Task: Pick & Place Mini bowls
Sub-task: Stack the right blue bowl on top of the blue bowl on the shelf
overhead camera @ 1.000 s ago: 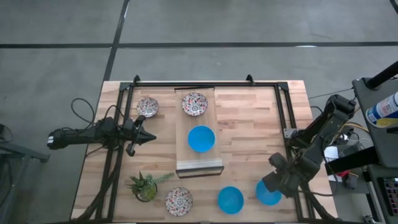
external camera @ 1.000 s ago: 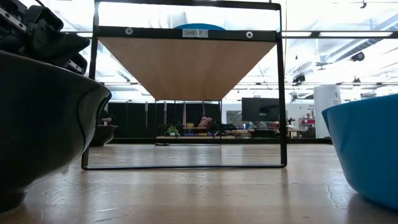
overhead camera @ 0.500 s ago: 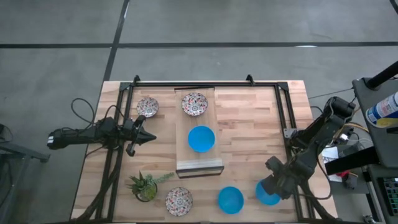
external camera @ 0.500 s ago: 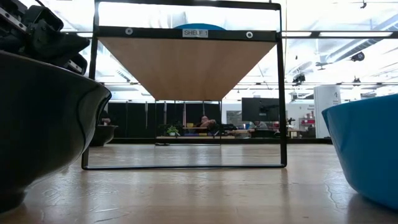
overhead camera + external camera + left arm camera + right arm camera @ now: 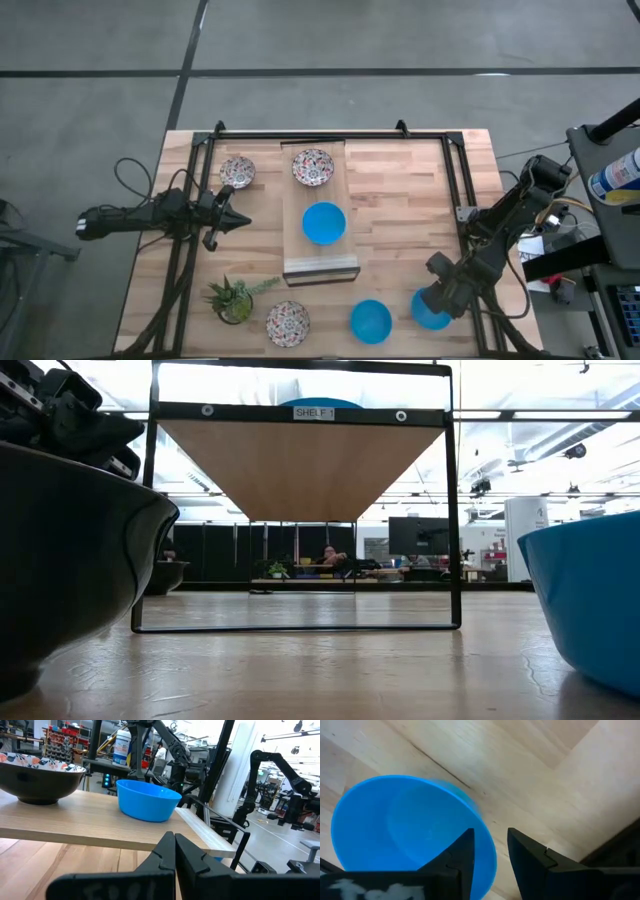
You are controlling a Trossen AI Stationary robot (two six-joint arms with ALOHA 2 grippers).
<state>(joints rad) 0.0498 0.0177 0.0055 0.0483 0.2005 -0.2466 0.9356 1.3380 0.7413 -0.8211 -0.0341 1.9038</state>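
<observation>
While the wooden table stood on a grey floor, a raised shelf at its centre carried a patterned bowl and a blue bowl, rims up. The right gripper straddled the rim of the corner blue bowl, fingers apart. The left gripper waited pinched together beside the shelf; a plant stood near the front
</observation>
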